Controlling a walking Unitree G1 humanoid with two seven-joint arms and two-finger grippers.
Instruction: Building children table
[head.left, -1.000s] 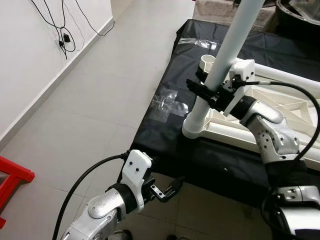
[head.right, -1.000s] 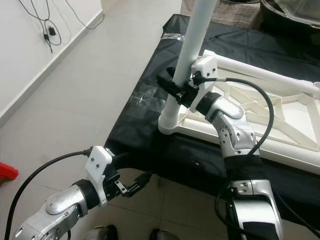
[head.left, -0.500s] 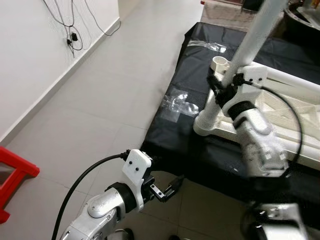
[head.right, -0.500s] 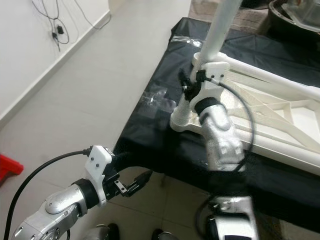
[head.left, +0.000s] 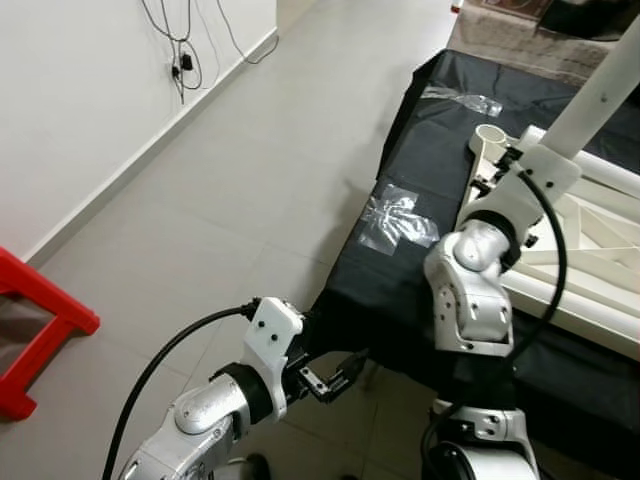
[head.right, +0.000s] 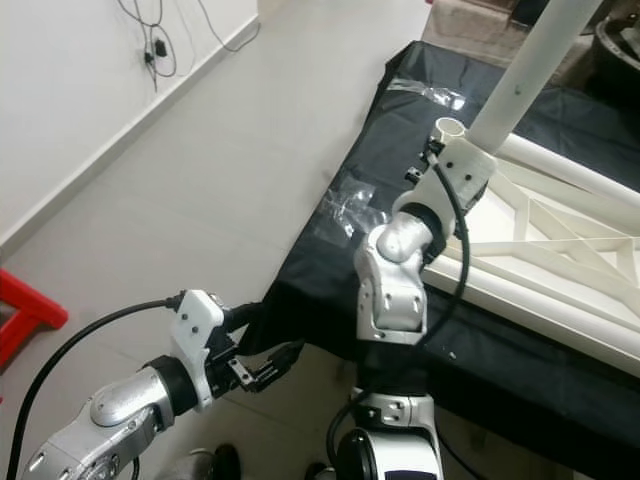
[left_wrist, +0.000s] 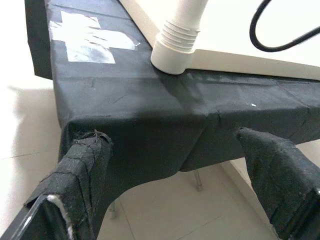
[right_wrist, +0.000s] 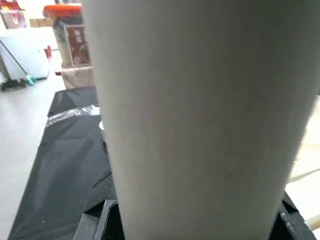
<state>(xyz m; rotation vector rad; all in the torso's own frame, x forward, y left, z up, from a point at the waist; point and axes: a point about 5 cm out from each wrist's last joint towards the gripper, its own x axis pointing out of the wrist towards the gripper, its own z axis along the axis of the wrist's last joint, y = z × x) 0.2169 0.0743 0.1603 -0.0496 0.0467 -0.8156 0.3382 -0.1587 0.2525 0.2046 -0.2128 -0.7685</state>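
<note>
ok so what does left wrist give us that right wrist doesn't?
Left wrist view: the open left gripper facing the threaded collar at the white tabletop corner, plus a clear tape patch on the cloth. Right wrist view: the right gripper shut on the white table leg, close up, with an orange-lidded container far behind. Both: the black cloth.
</note>
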